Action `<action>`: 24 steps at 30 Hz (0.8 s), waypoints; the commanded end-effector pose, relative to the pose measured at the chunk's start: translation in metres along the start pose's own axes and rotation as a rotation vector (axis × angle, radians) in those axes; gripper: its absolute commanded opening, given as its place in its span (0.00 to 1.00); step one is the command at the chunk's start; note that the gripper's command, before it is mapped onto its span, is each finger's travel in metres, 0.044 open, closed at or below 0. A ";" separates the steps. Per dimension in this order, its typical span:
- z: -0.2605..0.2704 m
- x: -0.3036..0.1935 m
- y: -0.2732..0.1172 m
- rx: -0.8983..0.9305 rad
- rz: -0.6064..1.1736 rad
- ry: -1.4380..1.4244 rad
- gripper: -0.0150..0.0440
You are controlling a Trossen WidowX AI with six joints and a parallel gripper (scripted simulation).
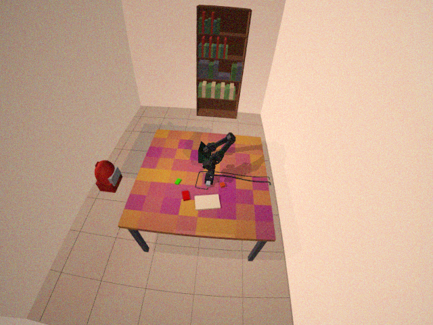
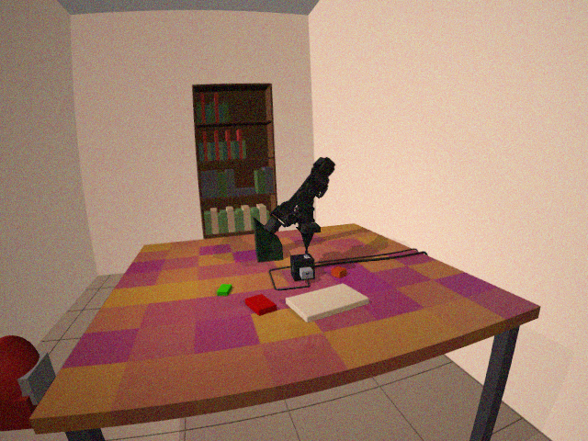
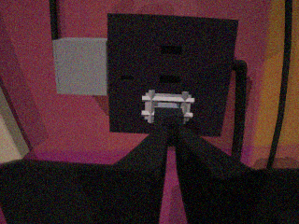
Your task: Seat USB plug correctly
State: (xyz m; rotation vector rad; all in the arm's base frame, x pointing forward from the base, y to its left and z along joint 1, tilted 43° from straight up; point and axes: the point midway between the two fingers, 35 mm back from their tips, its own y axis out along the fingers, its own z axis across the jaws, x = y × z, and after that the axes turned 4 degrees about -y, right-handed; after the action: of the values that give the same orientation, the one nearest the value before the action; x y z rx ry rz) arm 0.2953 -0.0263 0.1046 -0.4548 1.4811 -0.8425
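Observation:
The black power cube (image 2: 296,268) (image 3: 135,51) stands on the table. In the wrist view its top shows dark slots, and the pale, frame-like USB plug (image 3: 168,98) sits near the edge closest to my fingers. My gripper (image 2: 306,252) (image 3: 170,134) points down over the cube's top and is shut on the USB plug. The dark fingertips cover part of the plug, so its depth in the socket and which way round it faces cannot be told. A light grey block-shaped plug (image 1: 208,183) (image 2: 306,273) (image 3: 80,66) is on one side of the cube.
Black cables (image 1: 241,175) (image 2: 370,259) (image 3: 239,112) run around the cube and off to the right. A cream slab (image 1: 207,202) (image 2: 327,300), a red block (image 1: 185,195) (image 2: 260,304), a green block (image 1: 178,181) (image 2: 224,289) and an orange block (image 1: 222,184) (image 2: 338,272) lie nearby.

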 end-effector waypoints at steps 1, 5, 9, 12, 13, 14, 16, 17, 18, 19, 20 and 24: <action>-0.001 0.000 0.001 0.000 0.005 0.007 0.25; -0.001 0.000 0.002 0.000 0.005 0.007 0.25; -0.001 0.000 0.002 0.000 0.005 0.007 0.25; -0.001 0.000 0.003 0.000 0.005 0.007 0.25; -0.001 0.000 0.003 0.000 0.005 0.007 0.25; -0.001 0.000 0.003 0.000 0.005 0.007 0.25; -0.001 0.000 0.003 0.000 0.005 0.007 0.25; -0.001 0.000 0.003 0.000 0.005 0.007 0.25; -0.001 0.000 0.003 0.000 0.005 0.007 0.25; -0.001 0.000 0.003 0.000 0.005 0.007 0.25; -0.001 0.000 0.004 0.000 0.005 0.007 0.25; -0.001 0.000 0.004 0.000 0.005 0.007 0.25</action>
State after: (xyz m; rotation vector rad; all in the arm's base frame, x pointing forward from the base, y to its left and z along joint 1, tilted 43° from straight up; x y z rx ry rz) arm 0.2959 -0.0244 0.1025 -0.4546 1.4809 -0.8426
